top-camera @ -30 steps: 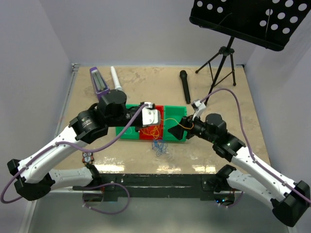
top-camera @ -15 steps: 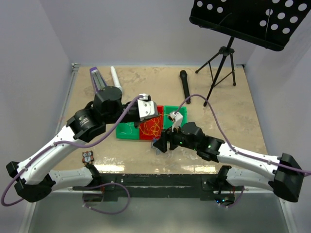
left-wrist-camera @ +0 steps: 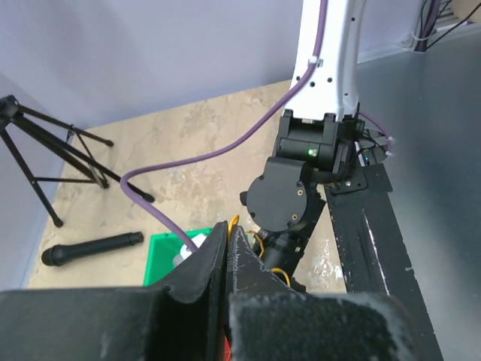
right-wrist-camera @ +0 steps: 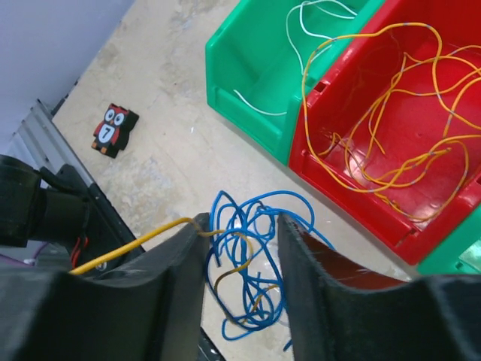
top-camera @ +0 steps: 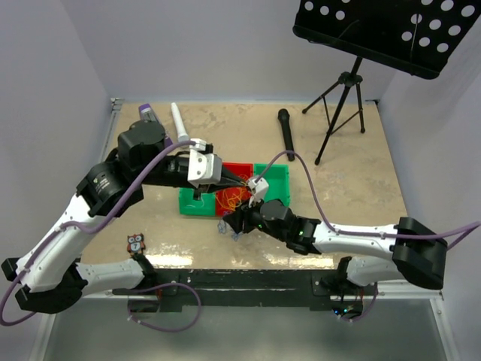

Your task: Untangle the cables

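On my right wrist feed the right gripper (right-wrist-camera: 240,226) hangs low over the table (right-wrist-camera: 150,98) with its jaws spread, and the blue cable is between them. The blue cable (right-wrist-camera: 244,297) hangs in a loose knot in that gap, just in front of the bins. A yellow strand (right-wrist-camera: 135,244) runs in from the left, passes the tip of one finger and threads into the blue loops. Past the knot sits the red bin (right-wrist-camera: 346,199), which holds the orange-yellow cable (right-wrist-camera: 376,180) in wide, open coils. The green bin (right-wrist-camera: 248,68) beside it holds the white cable (right-wrist-camera: 299,34). An owl card (right-wrist-camera: 111,129) lies flat on the table, well apart from the bins. On the left wrist feed the left gripper (left-wrist-camera: 229,229) has its two fingers pressed together. A bit of orange wire shows right at the tips, but I cannot tell whether it is actually clamped. From the overhead camera that gripper sits above the red bin, and the right one is just in front of it at the near edge of the bins.
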Controlling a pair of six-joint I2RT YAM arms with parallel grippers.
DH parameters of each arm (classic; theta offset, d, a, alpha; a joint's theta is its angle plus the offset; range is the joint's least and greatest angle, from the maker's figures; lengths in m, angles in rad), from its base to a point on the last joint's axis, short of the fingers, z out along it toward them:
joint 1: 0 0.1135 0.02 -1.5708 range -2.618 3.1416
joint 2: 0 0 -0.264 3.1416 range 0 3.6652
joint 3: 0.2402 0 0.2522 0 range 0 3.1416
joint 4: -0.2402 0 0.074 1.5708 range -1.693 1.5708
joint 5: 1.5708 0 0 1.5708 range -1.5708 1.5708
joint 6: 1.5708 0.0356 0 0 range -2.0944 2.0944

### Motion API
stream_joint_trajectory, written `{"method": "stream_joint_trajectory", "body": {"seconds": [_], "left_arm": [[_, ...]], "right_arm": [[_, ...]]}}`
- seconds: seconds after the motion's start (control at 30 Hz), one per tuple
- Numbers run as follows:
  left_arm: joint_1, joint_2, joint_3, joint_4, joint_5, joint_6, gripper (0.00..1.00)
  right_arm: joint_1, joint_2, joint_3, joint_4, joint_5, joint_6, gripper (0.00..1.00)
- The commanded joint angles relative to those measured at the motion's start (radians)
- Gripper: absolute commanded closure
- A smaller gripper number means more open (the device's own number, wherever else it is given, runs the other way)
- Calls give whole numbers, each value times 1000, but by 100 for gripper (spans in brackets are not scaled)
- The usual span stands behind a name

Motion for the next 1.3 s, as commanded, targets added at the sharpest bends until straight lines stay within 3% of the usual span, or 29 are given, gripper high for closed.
{"method": "stream_joint_trajectory", "body": {"seconds": [0.0,0.2,0.47,0.63,0.8,1.1,1.27], "left_arm": [[5,31,133,-11,43,24,100],[3,91,379,78,-73,59,100],[5,46,393,483,-300,30,100],[5,32,324,641,-438,88,100],[5,33,266,641,-464,105,100],[5,-4,-73,801,-614,126,100],[5,8,-172,865,-656,139,100]], "right_arm": [[8,30,-3,102,23,57,61],[63,82,-67,70,50,117,64],[137,138,-102,19,98,206,53],[150,96,-136,-14,121,246,49],[155,-6,-142,-89,154,261,48],[154,-310,-118,-295,139,264,46],[154,-453,-90,-434,154,309,46]]}}
